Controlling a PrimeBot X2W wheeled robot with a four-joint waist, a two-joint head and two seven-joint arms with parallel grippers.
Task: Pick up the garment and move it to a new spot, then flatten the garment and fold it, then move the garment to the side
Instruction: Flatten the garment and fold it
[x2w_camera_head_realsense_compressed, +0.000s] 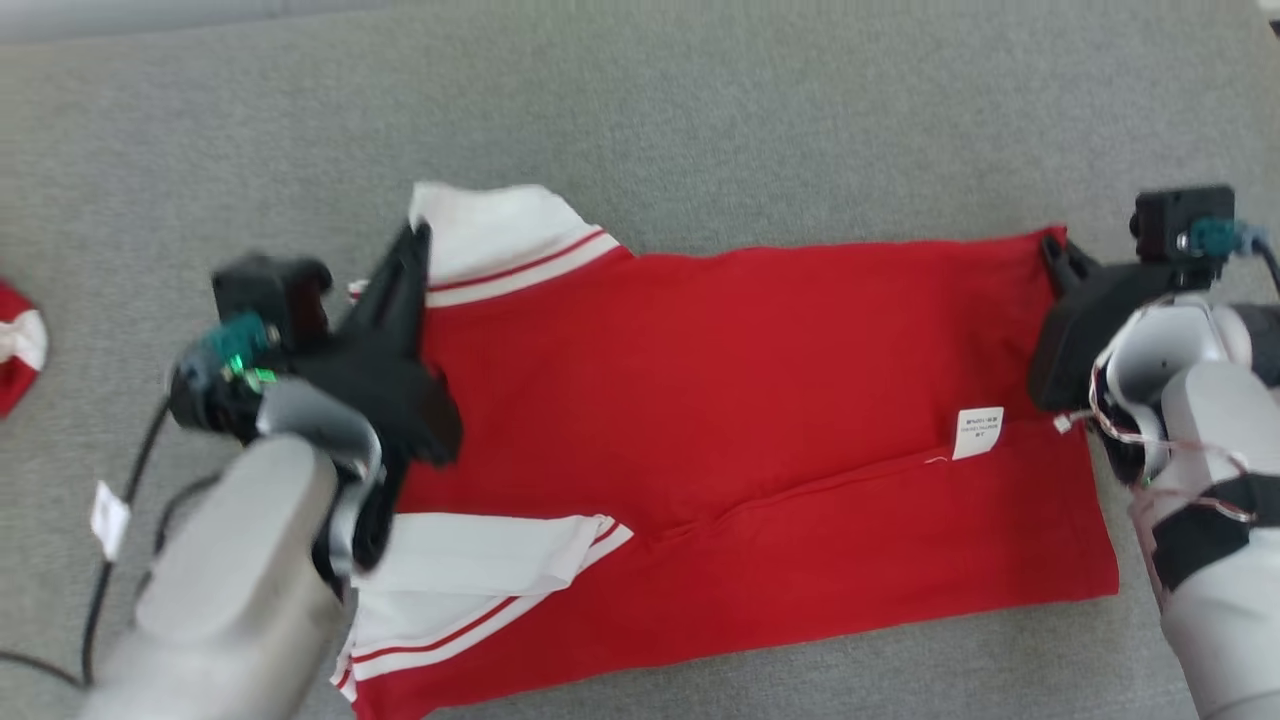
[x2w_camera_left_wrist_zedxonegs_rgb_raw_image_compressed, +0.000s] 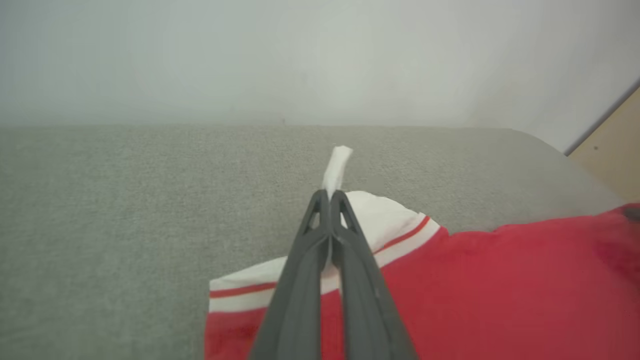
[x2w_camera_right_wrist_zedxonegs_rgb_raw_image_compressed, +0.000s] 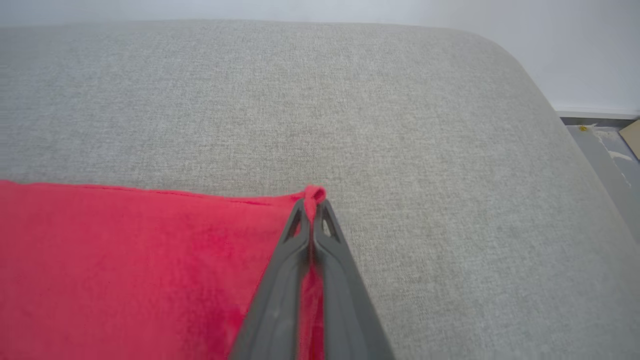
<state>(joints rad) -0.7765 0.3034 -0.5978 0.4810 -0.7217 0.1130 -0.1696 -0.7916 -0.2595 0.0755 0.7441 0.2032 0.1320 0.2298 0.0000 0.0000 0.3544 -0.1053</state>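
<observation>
The red cloth garment (x2w_camera_head_realsense_compressed: 760, 400) with white striped sleeves has its far edge held up between both claws: left gripper (x2w_camera_head_realsense_compressed: 415, 238) pinched tight on a white sleeve, right gripper (x2w_camera_head_realsense_compressed: 1052, 248) on the red hem corner.

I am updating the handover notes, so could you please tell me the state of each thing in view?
garment, lying partly on the grey surface, its two far corners pinched and lifted.
left gripper, shut on the garment's white sleeve corner.
right gripper, shut on the garment's red hem corner.
care label, exposed, lying flat on the red cloth.
</observation>
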